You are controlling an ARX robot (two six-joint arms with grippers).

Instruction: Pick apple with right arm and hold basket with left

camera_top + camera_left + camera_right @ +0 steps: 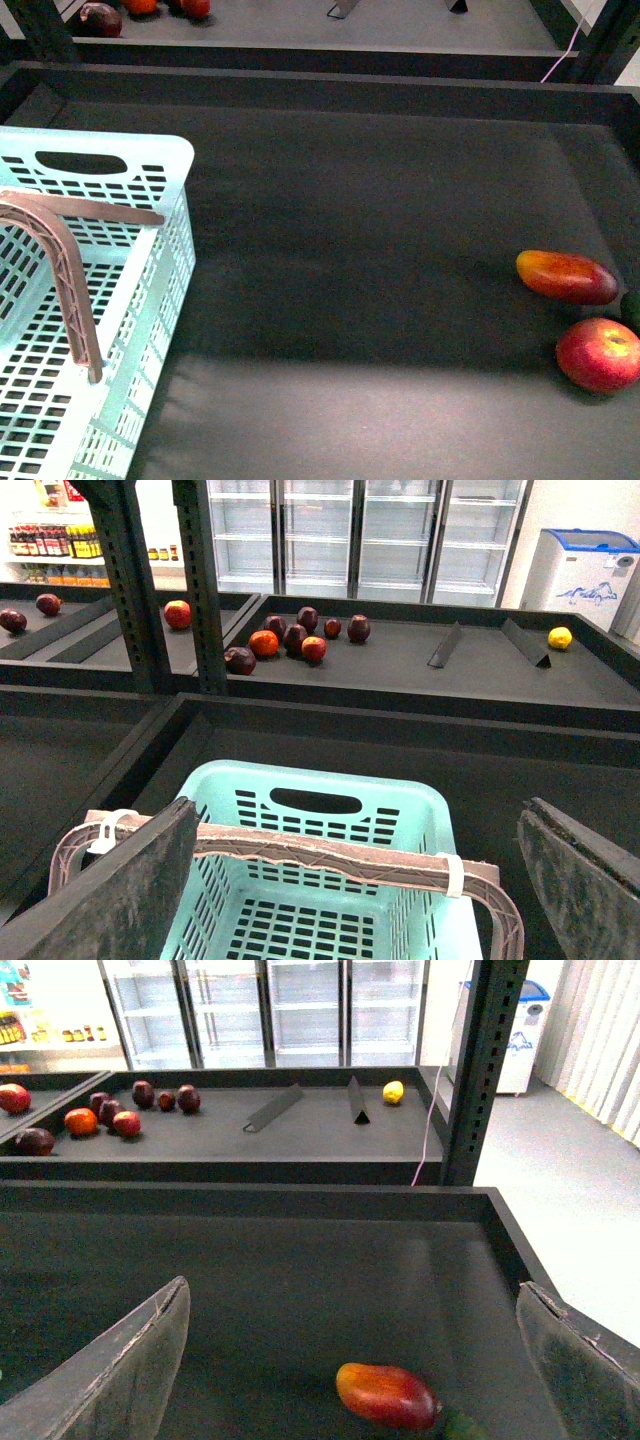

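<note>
Much open tray floor (pixel 380 250) lies between basket (pixel 100 140) and apple (pixel 598 354).

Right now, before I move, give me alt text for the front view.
A round red apple with yellowish patches lies at the right edge of the dark shelf tray, just nearer than an elongated red-orange mango; a large pale mint-blue slotted plastic basket with a brownish-mauve handle fills the left. Neither arm shows.

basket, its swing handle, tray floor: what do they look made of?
Basket: moulded plastic by the look, pale mint, smooth, evenly cut slots. Handle: probably plastic too, brownish-mauve, matte, a solid band. Tray floor: dark matte sheet, no shine; rubber mat or painted metal, can't tell.
</note>
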